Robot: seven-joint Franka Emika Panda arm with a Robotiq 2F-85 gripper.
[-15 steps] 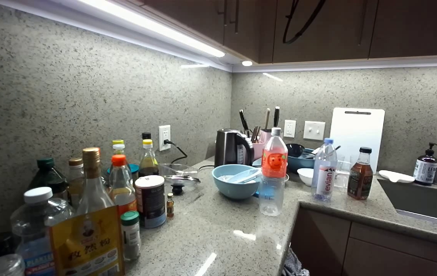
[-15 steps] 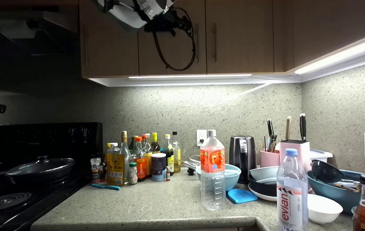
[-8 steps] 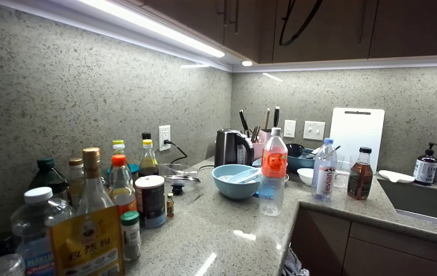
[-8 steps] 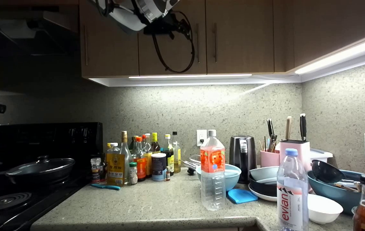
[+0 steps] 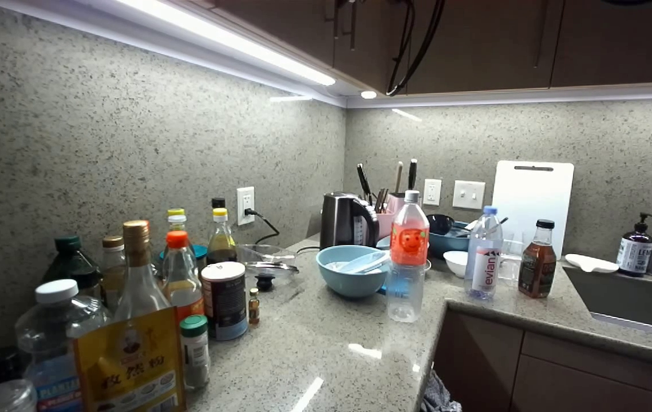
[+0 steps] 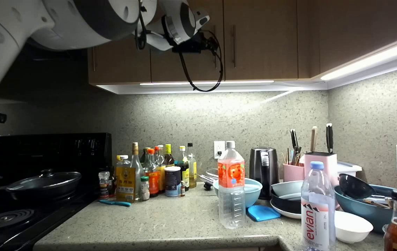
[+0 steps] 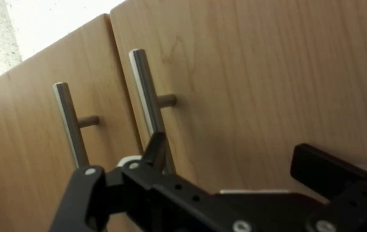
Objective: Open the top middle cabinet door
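The top middle cabinet door (image 6: 165, 64) is a flat brown wall-cabinet door, shut and level with its neighbours. It also shows in an exterior view (image 5: 280, 28) and fills the right of the wrist view (image 7: 251, 80). Its slim vertical bar handle (image 7: 144, 87) stands near the seam. My gripper (image 7: 228, 146) is open in front of this door. In the wrist view the left finger overlaps the handle's lower visible part; I cannot tell if they touch. The right finger is over bare door. Nothing is between the fingers. In both exterior views the fingertips cannot be made out.
The neighbouring door (image 7: 35, 122) has a similar bar handle (image 7: 70, 125) close beside the left finger. A cable loop (image 6: 201, 90) hangs from the wrist below the cabinet edge. The counter (image 6: 170, 223) bears bottles, a kettle (image 6: 264, 170), bowls and a knife block (image 6: 320, 167).
The arm has come lower and a little to the right in an exterior view, with more of it showing. The cable loop has dropped and shifted. The doors have not moved.
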